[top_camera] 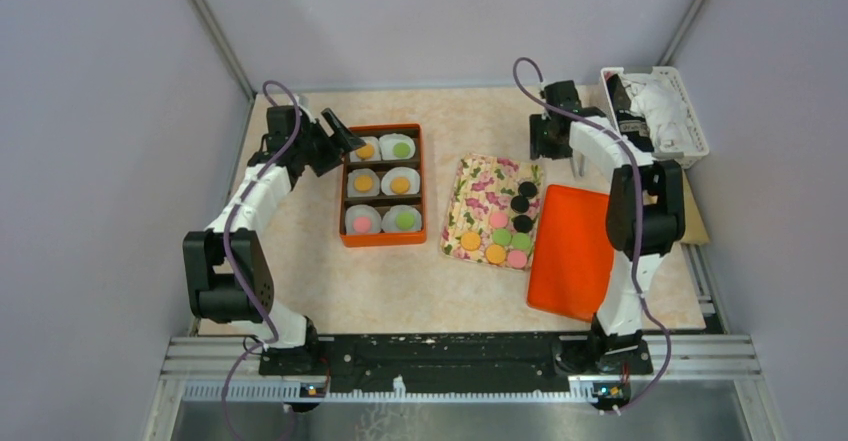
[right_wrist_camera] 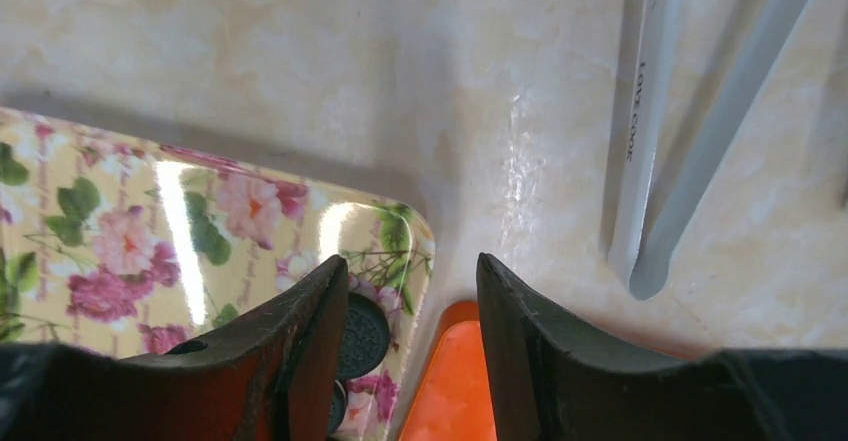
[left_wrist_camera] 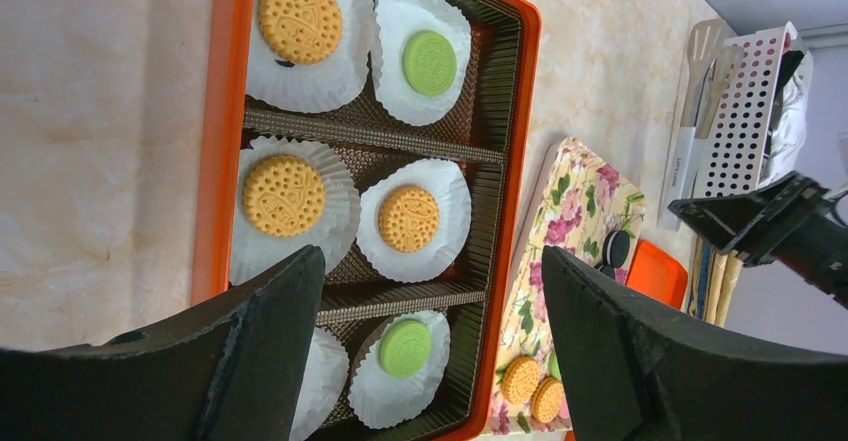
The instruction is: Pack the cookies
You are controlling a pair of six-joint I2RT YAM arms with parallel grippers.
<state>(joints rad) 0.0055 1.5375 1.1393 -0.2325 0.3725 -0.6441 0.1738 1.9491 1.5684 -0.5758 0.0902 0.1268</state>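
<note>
Left jaws gaping over box [left_wrist_camera: 222, 111] rim, right jaws parted (empty) at tray [right_wrist_camera: 150, 211] corner, black cookie [right_wrist_camera: 365, 333] beside

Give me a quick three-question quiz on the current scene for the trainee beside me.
1. True or false: every paper cup in the orange box holds a cookie.
2. The left gripper is: A) open, B) shut on a cookie, C) out of view.
3. Which cookie colour lies on the floral tray but not in the box?
Key: 1 true; 2 A; 3 black.
</note>
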